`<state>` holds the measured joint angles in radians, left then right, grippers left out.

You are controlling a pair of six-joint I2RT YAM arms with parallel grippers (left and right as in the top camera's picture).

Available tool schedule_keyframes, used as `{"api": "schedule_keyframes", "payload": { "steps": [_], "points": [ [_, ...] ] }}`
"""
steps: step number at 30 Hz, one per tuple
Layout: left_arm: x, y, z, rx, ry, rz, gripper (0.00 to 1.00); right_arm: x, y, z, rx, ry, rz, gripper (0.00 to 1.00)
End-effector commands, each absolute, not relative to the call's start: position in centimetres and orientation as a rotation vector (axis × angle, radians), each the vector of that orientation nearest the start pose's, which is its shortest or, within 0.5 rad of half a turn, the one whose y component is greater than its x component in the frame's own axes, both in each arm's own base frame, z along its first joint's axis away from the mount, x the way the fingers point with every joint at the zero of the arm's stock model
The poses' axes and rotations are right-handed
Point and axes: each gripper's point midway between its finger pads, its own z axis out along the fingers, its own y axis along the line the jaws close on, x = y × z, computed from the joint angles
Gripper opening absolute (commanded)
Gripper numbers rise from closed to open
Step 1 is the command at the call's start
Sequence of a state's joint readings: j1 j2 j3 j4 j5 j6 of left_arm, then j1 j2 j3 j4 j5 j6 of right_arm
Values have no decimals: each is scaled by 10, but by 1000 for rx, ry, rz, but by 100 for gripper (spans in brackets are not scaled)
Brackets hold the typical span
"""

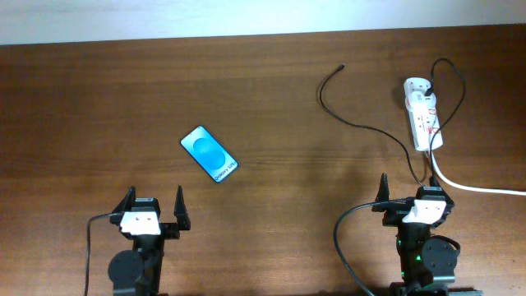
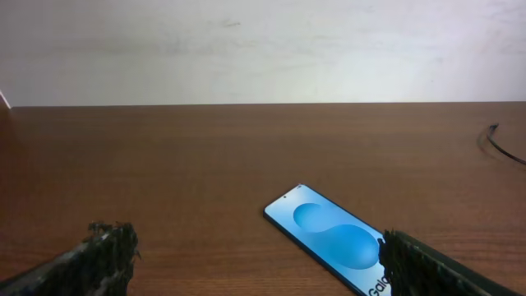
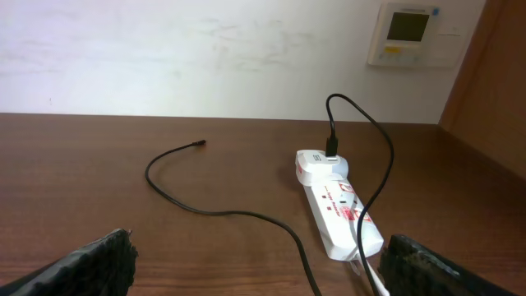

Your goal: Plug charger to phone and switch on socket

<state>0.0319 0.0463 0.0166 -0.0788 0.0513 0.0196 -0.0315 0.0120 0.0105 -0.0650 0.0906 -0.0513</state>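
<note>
The phone (image 1: 209, 154) lies flat on the table, screen up, light blue with a darker blue shape; in the left wrist view (image 2: 329, 237) it lies just ahead of my right finger. My left gripper (image 1: 154, 205) (image 2: 259, 263) is open and empty, just short of the phone. The charger's black cable (image 1: 362, 125) (image 3: 222, 212) curves across the table; its free plug tip (image 1: 342, 67) (image 3: 200, 144) lies at the far end. Its white adapter block (image 1: 417, 85) (image 3: 317, 165) sits in the socket strip (image 1: 424, 121) (image 3: 341, 214). My right gripper (image 1: 413, 188) (image 3: 259, 263) is open and empty, short of the strip.
The strip's thick white cord (image 1: 477, 188) runs off to the right edge. A wall with a thermostat panel (image 3: 408, 33) stands behind the table, and a wooden panel (image 3: 493, 99) is at the right.
</note>
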Motion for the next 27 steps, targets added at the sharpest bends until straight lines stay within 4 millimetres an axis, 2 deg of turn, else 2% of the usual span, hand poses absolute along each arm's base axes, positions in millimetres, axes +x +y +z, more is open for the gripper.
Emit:
{"api": "schedule_keyframes", "payload": {
  "steps": [1,19,24,27],
  "points": [
    [248,-4,148,56,1687,-3,99,245,-26,157,72,1643,-146,99],
    [248,-4,148,56,1687,-3,99,245,-26,157,72,1643,-146,99],
    [248,3,150,26,1680,32,99,245,-26,157,72,1643,-146,99],
    [248,-7,150,71,1676,-18,99,245,-26,157,72,1643,-146,99]
  ]
}}
